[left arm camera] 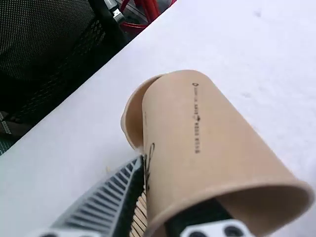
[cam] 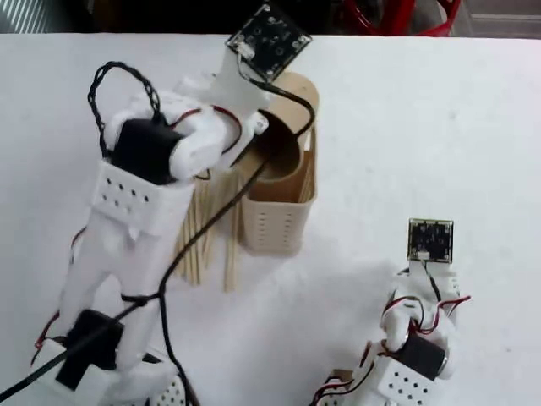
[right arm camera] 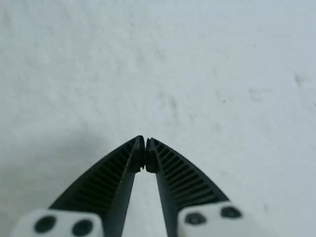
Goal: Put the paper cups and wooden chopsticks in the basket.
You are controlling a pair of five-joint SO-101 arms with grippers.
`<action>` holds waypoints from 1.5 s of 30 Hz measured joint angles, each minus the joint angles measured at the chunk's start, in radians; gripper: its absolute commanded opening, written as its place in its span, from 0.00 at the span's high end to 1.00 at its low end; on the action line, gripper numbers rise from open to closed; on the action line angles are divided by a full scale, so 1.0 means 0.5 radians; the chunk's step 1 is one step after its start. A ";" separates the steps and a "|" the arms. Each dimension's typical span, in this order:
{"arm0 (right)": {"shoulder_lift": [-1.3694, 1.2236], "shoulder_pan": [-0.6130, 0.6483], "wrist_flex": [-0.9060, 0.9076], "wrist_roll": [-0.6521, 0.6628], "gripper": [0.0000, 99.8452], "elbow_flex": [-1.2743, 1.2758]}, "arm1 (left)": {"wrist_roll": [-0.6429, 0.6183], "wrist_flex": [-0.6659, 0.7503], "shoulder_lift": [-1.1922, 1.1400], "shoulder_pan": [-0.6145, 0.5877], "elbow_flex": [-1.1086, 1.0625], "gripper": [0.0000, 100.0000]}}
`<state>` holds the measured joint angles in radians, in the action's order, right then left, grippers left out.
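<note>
Step in hand, by judgement: delivering a paper cup (left arm camera: 207,143) into the basket (cam: 275,224).

The left pincer (left arm camera: 150,190) is clamped on the cup's wall near the mouth — one finger inside, the ribbed one outside. In the high view the cup sits at upper centre, at the basket's far rim. Whether it hangs over the opening or rests on the rim cannot be told.

To do this well:
- Bring the cup squarely above the dark opening.
- Part the fingers only once it is inside the rim line. A thin wall pinched on one side may swing or crumple.

The wooden chopsticks (cam: 203,241) lie fanned on the desk (cam: 439,127) just beside the basket's left side — not yet collected.

The right pincer (right arm camera: 144,153) holds nothing, its tips together above bare desk at lower right.
</note>
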<state>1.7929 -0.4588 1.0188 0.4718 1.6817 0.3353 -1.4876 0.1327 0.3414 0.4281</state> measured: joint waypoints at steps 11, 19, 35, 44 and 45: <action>0.000 0.000 0.000 0.000 0.98 0.000 | 0.000 0.037 -0.012 -0.037 0.003 0.88; 0.000 0.000 0.000 0.000 0.98 0.000 | 0.000 0.227 -0.012 -0.040 0.003 0.88; 0.000 0.000 0.000 0.000 0.98 0.000 | 0.000 0.454 -0.012 -0.040 0.003 0.88; 0.000 0.000 0.000 0.000 0.98 0.000 | 0.000 0.479 -0.012 -0.040 -0.040 0.88; 0.000 0.000 0.000 0.000 0.98 0.000 | 0.000 0.500 -0.012 -0.040 -0.086 0.88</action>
<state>1.7929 -0.4588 1.0188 0.4718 1.6817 0.3353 -1.2375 0.1266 0.3214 0.3851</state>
